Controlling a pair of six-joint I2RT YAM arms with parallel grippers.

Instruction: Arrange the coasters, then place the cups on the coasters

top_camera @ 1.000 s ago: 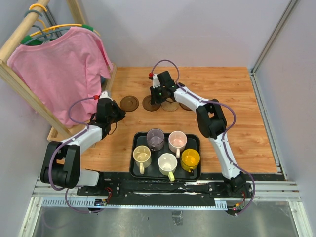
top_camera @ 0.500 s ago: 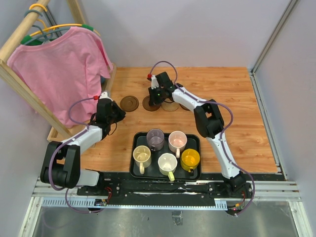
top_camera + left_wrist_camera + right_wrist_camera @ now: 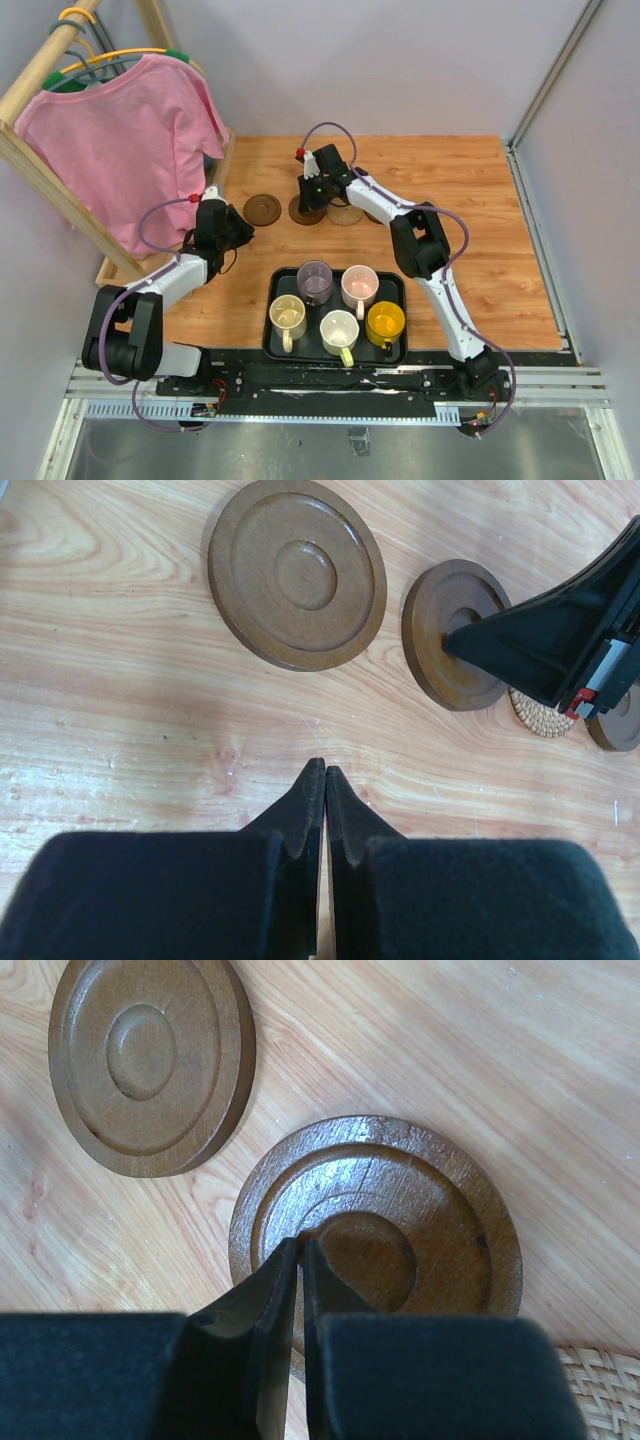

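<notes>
Right fingers (image 3: 265, 1310), pressed together, rest on the dark brown coaster (image 3: 420, 1200) beneath.

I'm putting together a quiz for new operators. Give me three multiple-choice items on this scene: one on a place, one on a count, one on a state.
1. Where do the cups stand?
A far left; B in the black tray, near the middle; C far right.
2. How many cups are there?
A five; B three; C seven.
3. How do the right gripper's jaws stand?
A wide open; B shut on a cup; C shut, tips over a dark brown coaster.

Answers: B, the top view shows every cup inside the tray. A, five cups show there. C, the right wrist view shows the fingers together above that coaster.
</notes>
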